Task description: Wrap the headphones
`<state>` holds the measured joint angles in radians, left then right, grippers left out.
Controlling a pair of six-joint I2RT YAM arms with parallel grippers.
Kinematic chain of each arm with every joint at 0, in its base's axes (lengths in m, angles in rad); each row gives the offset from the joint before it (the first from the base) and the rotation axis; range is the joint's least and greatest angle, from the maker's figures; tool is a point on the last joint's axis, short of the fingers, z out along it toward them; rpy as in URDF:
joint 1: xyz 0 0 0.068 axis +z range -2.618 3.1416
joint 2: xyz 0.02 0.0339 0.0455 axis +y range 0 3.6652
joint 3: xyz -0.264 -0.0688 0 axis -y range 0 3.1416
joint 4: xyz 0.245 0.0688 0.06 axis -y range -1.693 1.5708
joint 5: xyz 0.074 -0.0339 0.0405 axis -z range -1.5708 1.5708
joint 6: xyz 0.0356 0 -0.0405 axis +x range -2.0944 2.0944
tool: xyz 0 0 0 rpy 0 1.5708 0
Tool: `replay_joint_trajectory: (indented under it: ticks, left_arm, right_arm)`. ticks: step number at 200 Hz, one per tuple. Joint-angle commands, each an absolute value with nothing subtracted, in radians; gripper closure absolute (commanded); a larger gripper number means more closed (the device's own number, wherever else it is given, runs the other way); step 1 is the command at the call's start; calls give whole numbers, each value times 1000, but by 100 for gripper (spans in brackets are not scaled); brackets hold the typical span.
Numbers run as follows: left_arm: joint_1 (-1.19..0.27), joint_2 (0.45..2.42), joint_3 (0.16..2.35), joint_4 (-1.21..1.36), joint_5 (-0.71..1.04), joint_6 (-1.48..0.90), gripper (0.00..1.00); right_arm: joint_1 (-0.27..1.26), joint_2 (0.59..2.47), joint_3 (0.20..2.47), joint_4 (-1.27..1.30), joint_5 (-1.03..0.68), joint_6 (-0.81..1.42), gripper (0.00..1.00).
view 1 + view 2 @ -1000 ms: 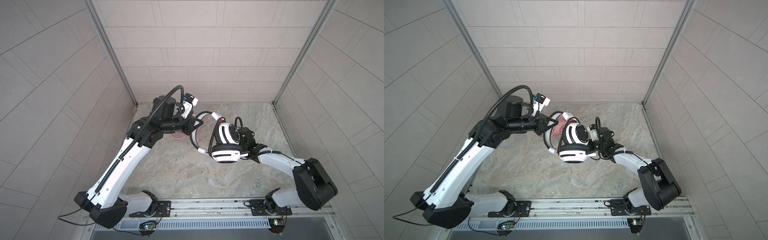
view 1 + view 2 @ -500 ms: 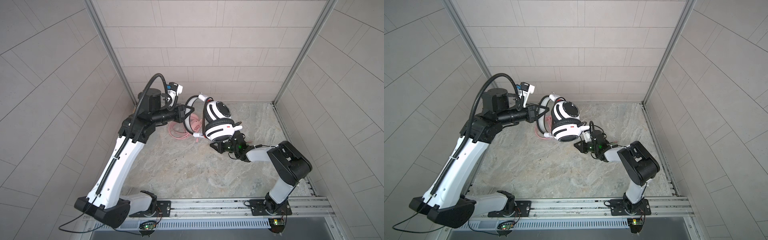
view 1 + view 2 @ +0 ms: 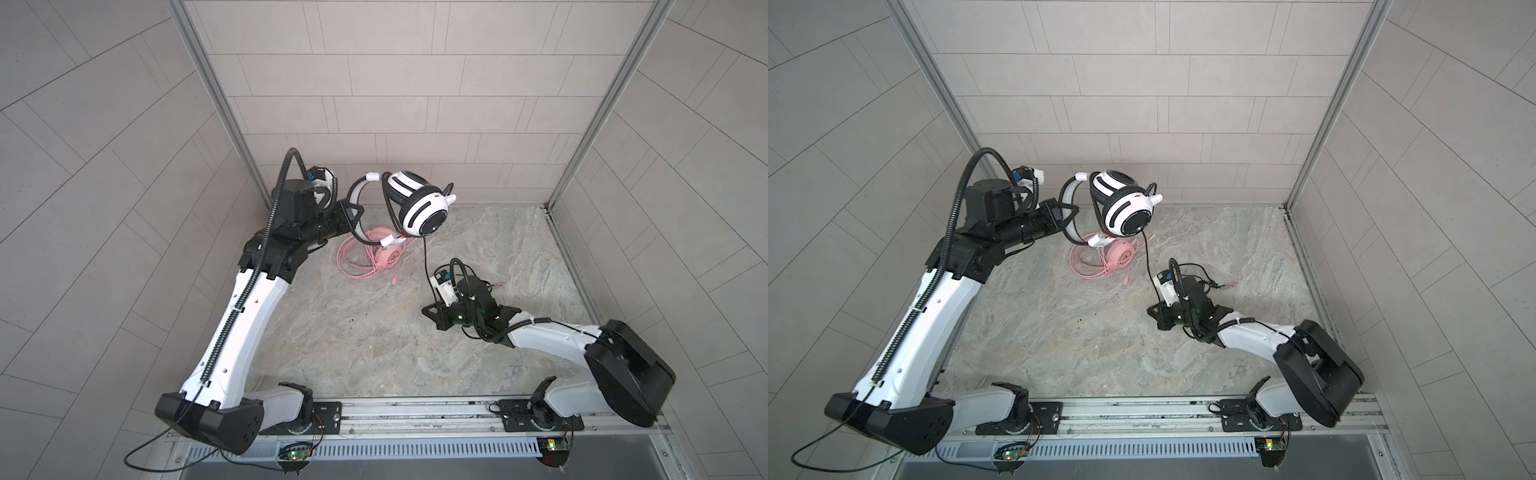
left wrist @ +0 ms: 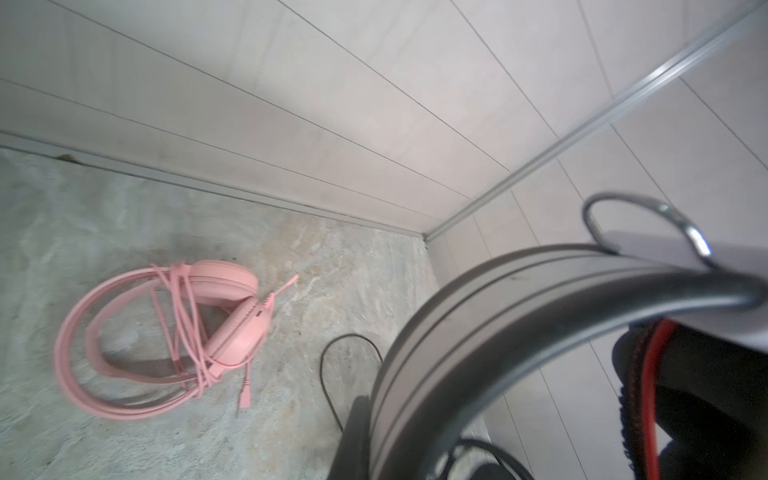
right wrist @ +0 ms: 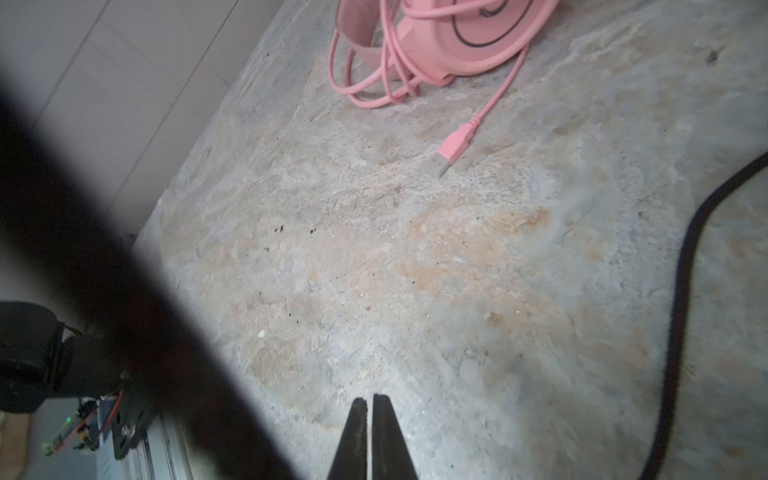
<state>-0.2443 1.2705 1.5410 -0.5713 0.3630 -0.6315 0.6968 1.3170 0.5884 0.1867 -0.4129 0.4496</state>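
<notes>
Left hand (image 3: 352, 214) clamps the band of the white-and-black headset (image 3: 419, 208), raised by the back wall (image 3: 415, 124). Right hand (image 5: 368, 432), fingers together on the headset's black cable, hangs over open bench (image 3: 353, 332).

Marbled grey-beige tabletop (image 3: 374, 353) with dark specks (image 5: 280, 228), pale tiled walls (image 3: 395, 104) left, right and far, metal posts (image 3: 221, 104) at far corners, slotted strip (image 3: 395, 449) along near edge

Blurred and cropped, the white-and-black headset (image 4: 498, 324) hides my left gripper (image 3: 354, 213) in its wrist view (the pink headset (image 5: 478, 33) is wholly in frame).
</notes>
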Motion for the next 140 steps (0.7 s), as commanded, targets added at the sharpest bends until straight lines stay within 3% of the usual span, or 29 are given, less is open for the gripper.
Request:
replay_joint_trajectory:
  ticks: [1, 76, 140]
  left_arm:
    - [-222, 1265, 1520, -506, 141, -773, 100]
    - [-194, 1262, 1498, -552, -223, -691, 100]
    - [-150, 1251, 1445, -495, -347, -620, 100]
  right_arm:
    - [754, 1223, 607, -56, -264, 375, 93]
    - [900, 1109, 804, -335, -129, 277, 93]
    - [940, 1115, 856, -365, -103, 259, 93]
